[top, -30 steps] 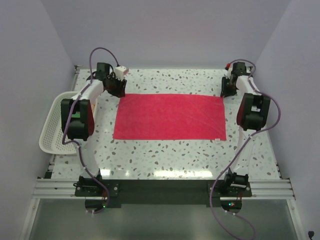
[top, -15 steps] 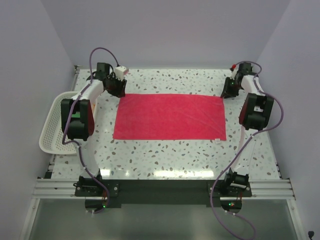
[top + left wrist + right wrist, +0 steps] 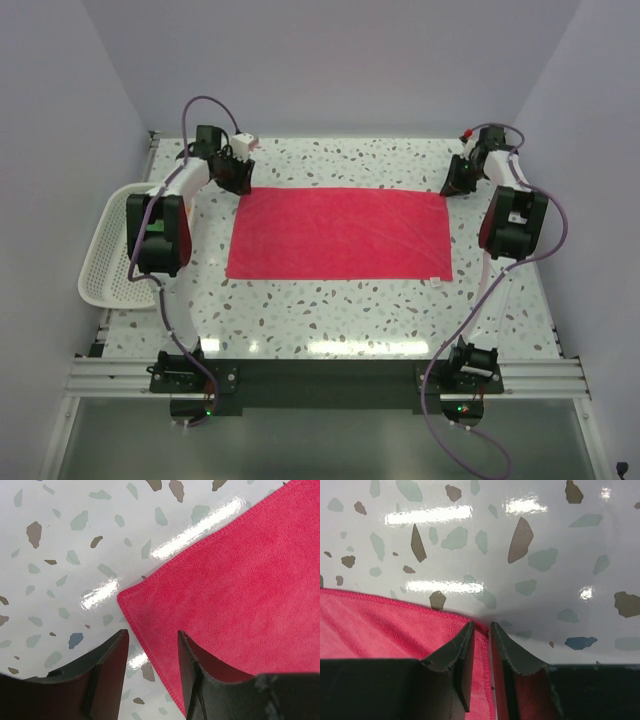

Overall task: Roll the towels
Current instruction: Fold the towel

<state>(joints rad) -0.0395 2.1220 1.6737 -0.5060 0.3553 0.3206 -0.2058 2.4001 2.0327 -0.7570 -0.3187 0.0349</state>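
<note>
A pink-red towel [image 3: 340, 232] lies flat and spread out on the speckled table. My left gripper [image 3: 236, 178] is at its far left corner. In the left wrist view it [image 3: 151, 635] is open: one finger is over the bare table, the other over the towel [image 3: 240, 570], and the hem runs between them. My right gripper [image 3: 456, 182] is at the far right corner. In the right wrist view it [image 3: 481, 626] has its jaws closing on the corner hem of the towel [image 3: 380, 625]. The green and peach towels are partly in view in the basket, beneath the left arm.
A white mesh basket [image 3: 96, 262] sits at the table's left edge, beside the left arm. The speckled table [image 3: 330, 310] is walled at the back and both sides. Both arm bases are on the near rail.
My right wrist has shifted a little toward the back right at the towel's far right corner. The left arm has barely moved. The towel lies as before.
</note>
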